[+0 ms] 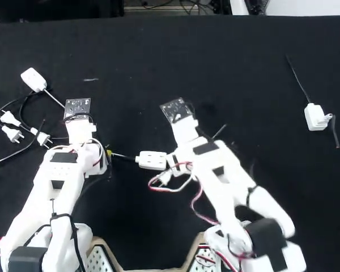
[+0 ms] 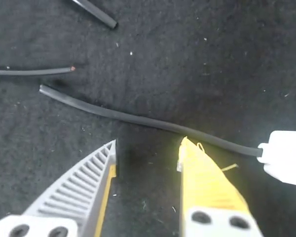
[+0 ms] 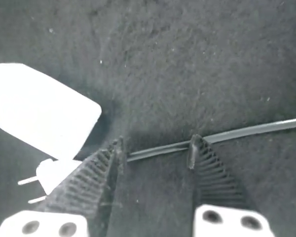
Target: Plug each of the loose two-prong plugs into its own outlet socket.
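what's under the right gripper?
A thin black cable crosses the black cloth under the right gripper's open fingers. A white plug sits beside one finger, its body partly covered by it.

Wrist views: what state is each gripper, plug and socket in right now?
Left gripper: open, empty.
Right gripper: open, empty.
White rectangular outlet socket: no plug visible in it.
White two-prong plug beside it: loose, prongs bare.
Thin black cable: on the cloth, ungripped.

White cable-end piece partly off-frame
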Robot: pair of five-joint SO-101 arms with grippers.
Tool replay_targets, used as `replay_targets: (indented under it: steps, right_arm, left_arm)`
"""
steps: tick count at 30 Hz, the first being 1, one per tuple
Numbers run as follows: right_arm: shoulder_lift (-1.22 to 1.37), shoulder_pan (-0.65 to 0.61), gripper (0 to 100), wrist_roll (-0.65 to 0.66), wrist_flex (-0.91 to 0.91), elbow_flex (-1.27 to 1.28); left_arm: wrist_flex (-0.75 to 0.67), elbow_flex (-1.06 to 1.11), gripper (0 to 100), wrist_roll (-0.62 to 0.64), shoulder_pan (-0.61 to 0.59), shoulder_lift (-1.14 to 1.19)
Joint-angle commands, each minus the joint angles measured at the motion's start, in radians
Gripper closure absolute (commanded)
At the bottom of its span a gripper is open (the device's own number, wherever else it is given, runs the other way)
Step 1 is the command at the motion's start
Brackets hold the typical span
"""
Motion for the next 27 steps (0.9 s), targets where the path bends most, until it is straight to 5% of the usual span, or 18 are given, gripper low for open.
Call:
replay_targets:
  steps: [1, 9, 18, 23, 27]
  right_arm:
    - [0.016, -0.011, 80.1, 0.011, 0.095, -0.087]
    - [-0.079, 0.009, 80.1, 0.172, 0.305, -0.079]
    - [-0.280, 0.298, 80.1, 0.282, 0.394, -0.039]
    - [-0.414, 0.206, 80.1, 0.276, 0.517, -0.036]
    - [-0.512, 0.143, 80.1, 0.623, 0.585, -0.036]
  left_arm:
    - [-0.012, 0.004, 80, 0.005, 0.019, -0.029]
    - [-0.014, 0.022, 80, 0.003, 0.018, -0.040]
    - [-0.014, 0.021, 80, 0.003, 0.018, -0.040]
    - [-0.014, 0.022, 80, 0.003, 0.018, -0.040]
    - [-0.014, 0.022, 80, 0.003, 0.012, -0.040]
